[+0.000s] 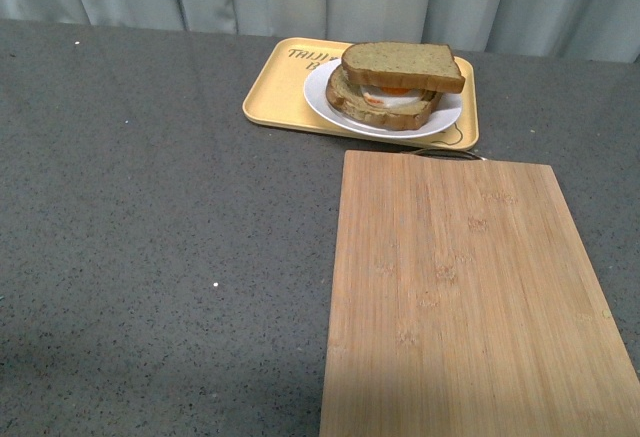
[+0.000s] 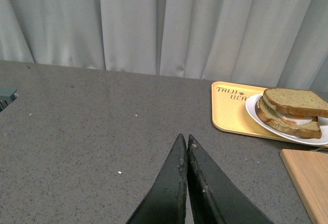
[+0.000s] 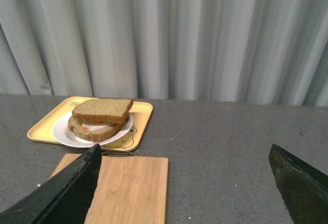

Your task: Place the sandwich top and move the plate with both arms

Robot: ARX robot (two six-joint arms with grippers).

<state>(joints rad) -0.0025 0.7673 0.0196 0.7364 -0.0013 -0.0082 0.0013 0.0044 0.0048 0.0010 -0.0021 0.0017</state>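
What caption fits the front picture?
Sandwich top on the egg sandwich, on the plate in a yellow tray.

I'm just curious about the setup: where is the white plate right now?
In the front view the plate sits on the yellow tray at the far side of the table, right of centre, under the sandwich and just beyond the wooden board.

Front cam looks down at table; both wrist cams low, facing curtain; all share tray.
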